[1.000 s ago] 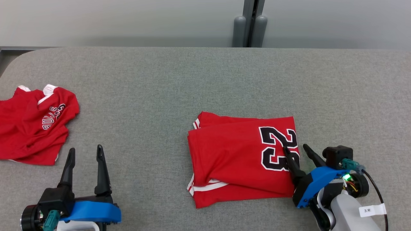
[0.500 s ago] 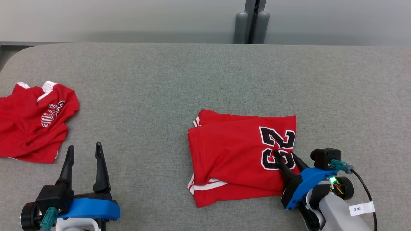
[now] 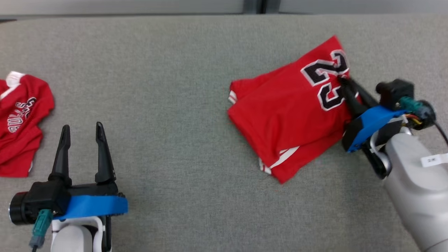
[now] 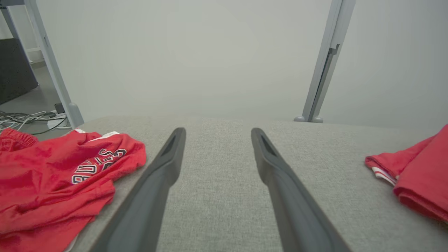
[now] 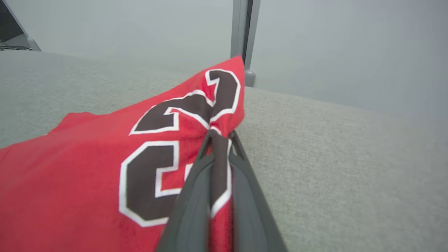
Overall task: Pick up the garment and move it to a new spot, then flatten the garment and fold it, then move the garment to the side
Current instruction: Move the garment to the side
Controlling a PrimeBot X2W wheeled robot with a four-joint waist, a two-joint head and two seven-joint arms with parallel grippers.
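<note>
R pincer [image 3: 344, 83] is clamping the folded garment [image 3: 280, 119], a red jersey w/ a black-and-white "23". Its fingers are sitting narrow, nearly together, w/ a fold of red cloth and white trim pinched between them. Grip pt is at the garment's right edge, by the number. In the right wrist view the pinched edge is bunching up between the fingers, and the corner beyond the tips is standing up off the bench [image 3: 175, 87]. Whether the rest of the garment is clearing the surface: cannot tell. In the head view most of it is appearing to lie flat.

Garment position: right half of the bench, lying at a slant. The numbered corner is pointing toward the far edge; the striped hem corners are pointing toward the near side & centre. Layers are stacking unevenly, w/ the lower layer showing along the left and near edges.

L pincer [image 3: 82, 126] is hovering at near left, fingers spread wide, nothing between them, tips pointing toward the far edge. It is sitting well apart from the folded garment.

A 2nd red garment [image 3: 19, 115], crumpled, w/ lettering & white trim, is lying at the bench's left edge, near the L pincer but not touching it. A grey post [image 5: 241, 31] is standing behind the far edge. Loose cables [image 4: 24, 120] are lying on the floor past the bench's left corner.
</note>
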